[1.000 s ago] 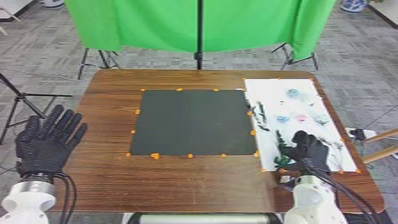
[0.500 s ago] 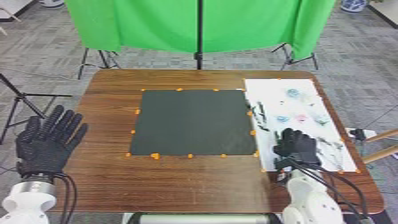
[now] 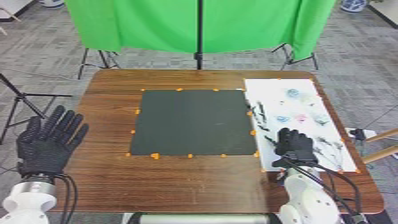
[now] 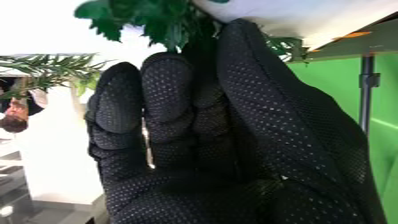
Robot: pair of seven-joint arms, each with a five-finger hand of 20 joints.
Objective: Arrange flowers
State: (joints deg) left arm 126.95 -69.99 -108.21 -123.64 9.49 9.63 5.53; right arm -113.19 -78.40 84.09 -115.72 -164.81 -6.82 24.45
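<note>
Arranging looks unstarted, all left to do: flowers (image 3: 282, 119) lie on the white sheet (image 3: 266, 89), right hand (image 3: 296, 146) curled, fingers close together by green leaves (image 4: 158, 19), left hand (image 3: 44, 150) spread.

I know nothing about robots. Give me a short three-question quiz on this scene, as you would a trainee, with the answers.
1. True or false: the left robot hand has its fingers spread.
2. The flowers lie on:
A) the dark mat
B) the white sheet
C) bare wood
3. Fill in the colour: the leaves by the right robot hand are ____.
Key: 1 true; 2 B; 3 green.
</note>
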